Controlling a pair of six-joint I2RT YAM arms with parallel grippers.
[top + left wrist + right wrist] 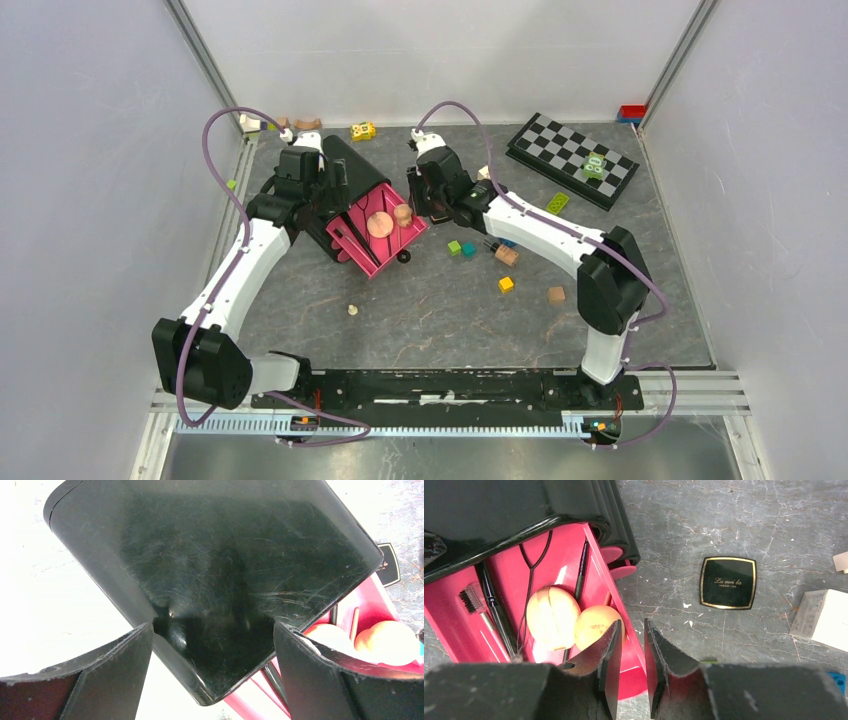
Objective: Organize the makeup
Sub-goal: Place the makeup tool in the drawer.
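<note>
The pink makeup case lies open at the back left, with its black lid raised. Inside lie a peach round puff, a peach sponge, thin black brushes and a pencil. My left gripper stands wide, both fingertips against the edges of the lid's corner. My right gripper is nearly closed above the case's right wall. The black square compact lies on the table to the right.
A white cube sits right of the compact. Small coloured blocks, a brown tube and a wooden piece lie under the right arm. A chessboard sits back right. Toys line the back wall.
</note>
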